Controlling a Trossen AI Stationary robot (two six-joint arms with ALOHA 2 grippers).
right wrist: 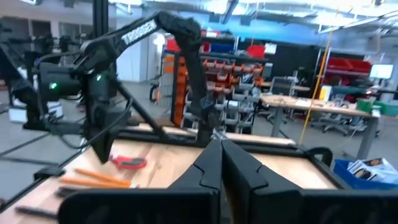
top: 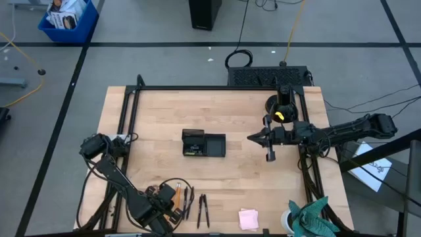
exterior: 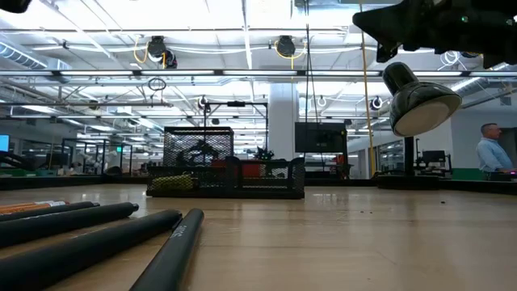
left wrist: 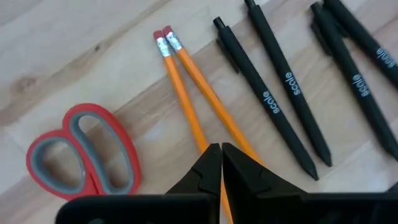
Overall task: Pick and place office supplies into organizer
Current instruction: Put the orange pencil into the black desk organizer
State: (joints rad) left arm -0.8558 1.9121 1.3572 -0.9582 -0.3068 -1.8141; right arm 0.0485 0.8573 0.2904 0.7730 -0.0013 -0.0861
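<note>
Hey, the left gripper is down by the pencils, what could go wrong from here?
1. The left gripper is shut over two orange pencils lying side by side; it may catch both or neither.
2. The red-handled scissors and black pens lie close on either side, so a sideways move could knock them.
3. The organizer sits mid-table, a long carry.

Bare table [top: 158, 112] surrounds the organizer [top: 204, 143]; pens [top: 202, 210] crowd the near edge.

Wooden table [top: 250, 178]: organizer [top: 204, 143], pens [top: 202, 210], pencils [top: 177, 195].
</note>
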